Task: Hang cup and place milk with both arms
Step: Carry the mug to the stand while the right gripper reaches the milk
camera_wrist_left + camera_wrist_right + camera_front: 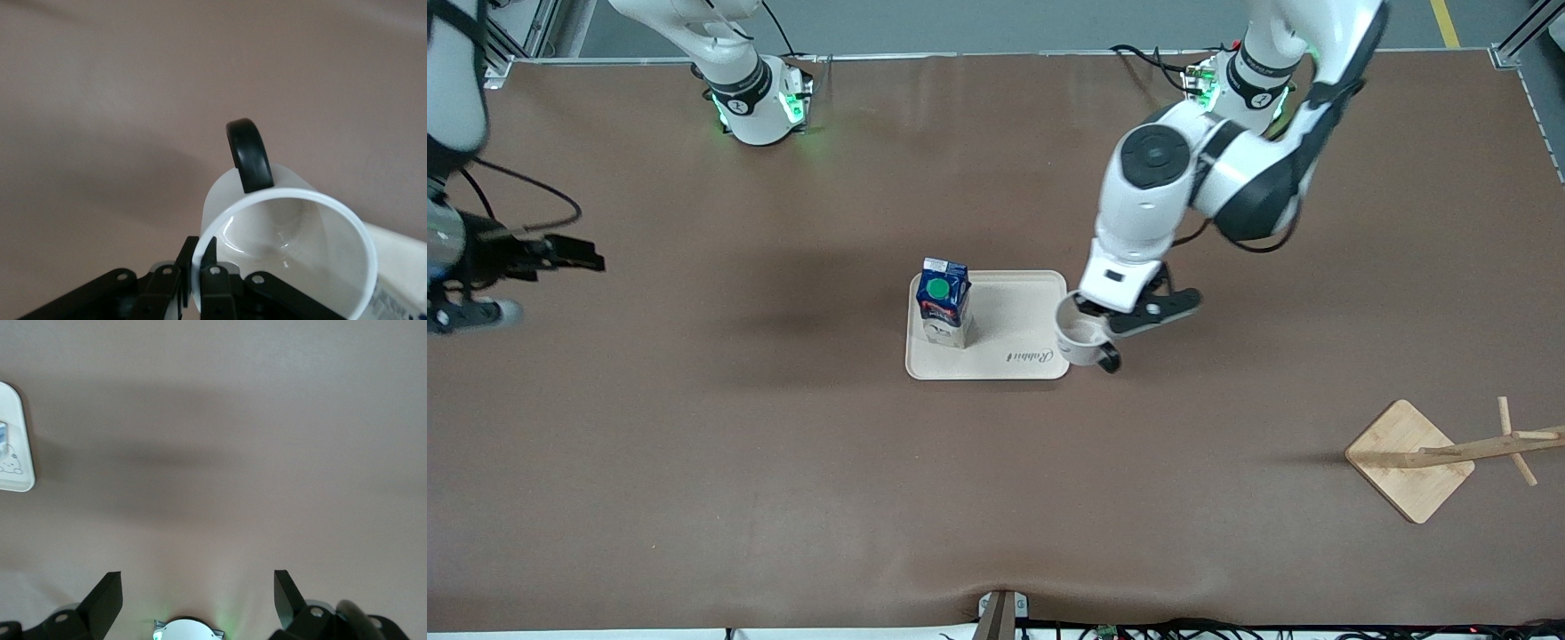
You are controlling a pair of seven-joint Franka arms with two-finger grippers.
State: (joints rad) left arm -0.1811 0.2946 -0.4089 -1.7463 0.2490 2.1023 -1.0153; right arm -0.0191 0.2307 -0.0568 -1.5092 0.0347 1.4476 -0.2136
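Beside the beige tray (pixel 1014 307) where the milk carton (pixel 943 300) stands, the left gripper (pixel 1096 313) clamps the white mug (pixel 1080 342) by its rim, next likely carrying it to the wooden rack (pixel 1449 452), while the right gripper (pixel 560 253) waits spread wide.
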